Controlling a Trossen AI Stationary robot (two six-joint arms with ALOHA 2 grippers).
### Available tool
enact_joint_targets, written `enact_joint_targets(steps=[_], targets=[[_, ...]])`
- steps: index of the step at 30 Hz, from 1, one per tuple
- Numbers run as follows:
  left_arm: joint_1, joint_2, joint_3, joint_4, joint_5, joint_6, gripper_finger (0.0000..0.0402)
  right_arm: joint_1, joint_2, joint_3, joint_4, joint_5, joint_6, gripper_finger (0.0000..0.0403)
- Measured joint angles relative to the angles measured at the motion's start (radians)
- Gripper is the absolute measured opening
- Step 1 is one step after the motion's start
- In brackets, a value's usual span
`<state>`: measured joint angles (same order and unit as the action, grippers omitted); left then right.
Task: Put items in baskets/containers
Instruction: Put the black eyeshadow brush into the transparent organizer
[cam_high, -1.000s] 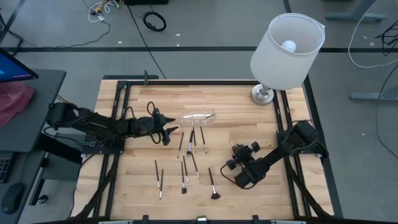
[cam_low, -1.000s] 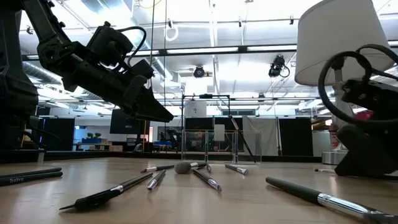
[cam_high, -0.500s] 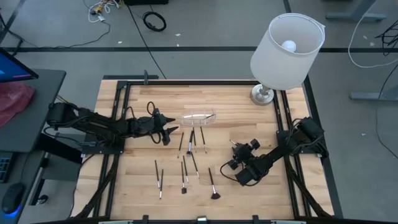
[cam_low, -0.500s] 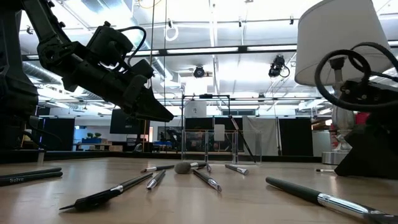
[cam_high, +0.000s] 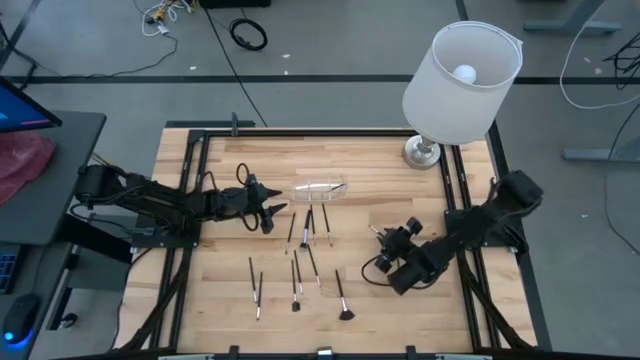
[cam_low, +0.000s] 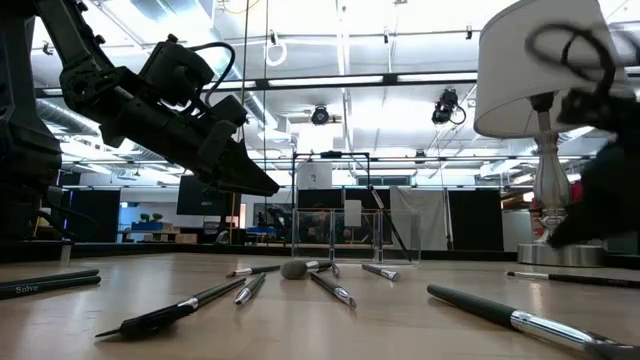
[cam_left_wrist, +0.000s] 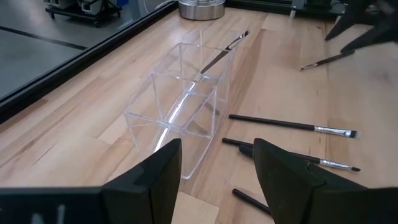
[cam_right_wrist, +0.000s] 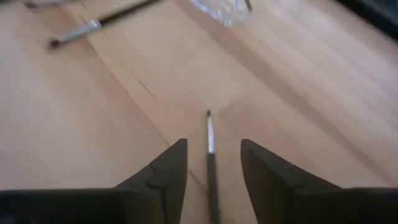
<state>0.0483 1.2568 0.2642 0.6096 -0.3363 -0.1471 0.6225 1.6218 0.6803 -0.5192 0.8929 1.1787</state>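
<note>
Now the right hand (cam_right_wrist: 208, 177), fingers parted and empty, is lined up over one brush (cam_right_wrist: 211, 155) at the lower centre of the right wrist view. Light, stiff and slick: mid-handle is judged the best grip. The clear container (cam_high: 320, 188) is seen standing mid-worktop; the left hand (cam_left_wrist: 214, 171) is held open beside it.

A clear plastic container (cam_high: 320, 188), divided into compartments, stands upright at upper centre of the counter (cam_high: 220, 290); one brush (cam_left_wrist: 219, 53) is seen inside it. Thin dark-handled makeup brushes (cam_high: 310, 228) with silver ferrules are scattered flat just below it. A fan-shaped brush (cam_high: 342, 298) lies lowest, at lower centre.
</note>
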Motion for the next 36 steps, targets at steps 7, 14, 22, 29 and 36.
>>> enact_joint_targets(steps=[7, 14, 22, 29, 36], targets=[[0.000, 0.000, 0.000, 0.007, 0.019, -0.001, 0.0204, 0.016, -0.243, -0.002, 0.023, 0.013, -0.291, 0.0153], [0.000, 0.000, 0.000, 0.007, 0.019, -0.025, 0.0204, 0.020, -0.491, -0.058, 0.060, 0.016, -0.484, 0.0153], [0.000, 0.000, 0.000, 0.008, 0.019, -0.025, 0.0204, 0.027, -0.668, -0.132, 0.116, 0.053, -0.552, 0.0153], [0.000, 0.000, 0.000, 0.008, 0.019, -0.024, 0.0204, 0.029, -0.559, -0.561, 0.823, 0.019, -0.495, 0.0150], [0.000, 0.000, 0.000, 0.013, 0.017, -0.024, 0.0204, 0.027, -0.406, -0.640, 1.118, -0.002, -0.554, 0.0133]])
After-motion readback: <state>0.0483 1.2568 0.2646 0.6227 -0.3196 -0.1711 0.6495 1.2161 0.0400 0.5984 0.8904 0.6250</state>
